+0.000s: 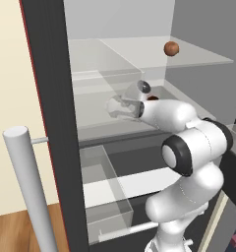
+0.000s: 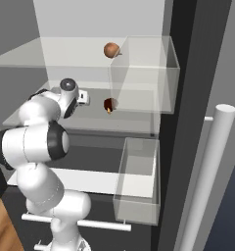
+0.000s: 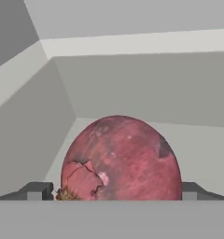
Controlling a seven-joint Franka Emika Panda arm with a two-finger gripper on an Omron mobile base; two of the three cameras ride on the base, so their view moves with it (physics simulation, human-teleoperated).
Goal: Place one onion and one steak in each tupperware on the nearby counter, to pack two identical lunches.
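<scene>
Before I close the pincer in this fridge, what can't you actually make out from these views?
- Purplish-pink round onion, hand view: its underside is cut off at the bottom, so contact with the dark fingertips either side is unclear.
- Same onion, left base view: mostly hidden behind the white arm.
- Pincer, right base view: too small to judge its gap.
- Orange-brown round onion on the upper glass shelf: how it rests is too small to tell.
</scene>
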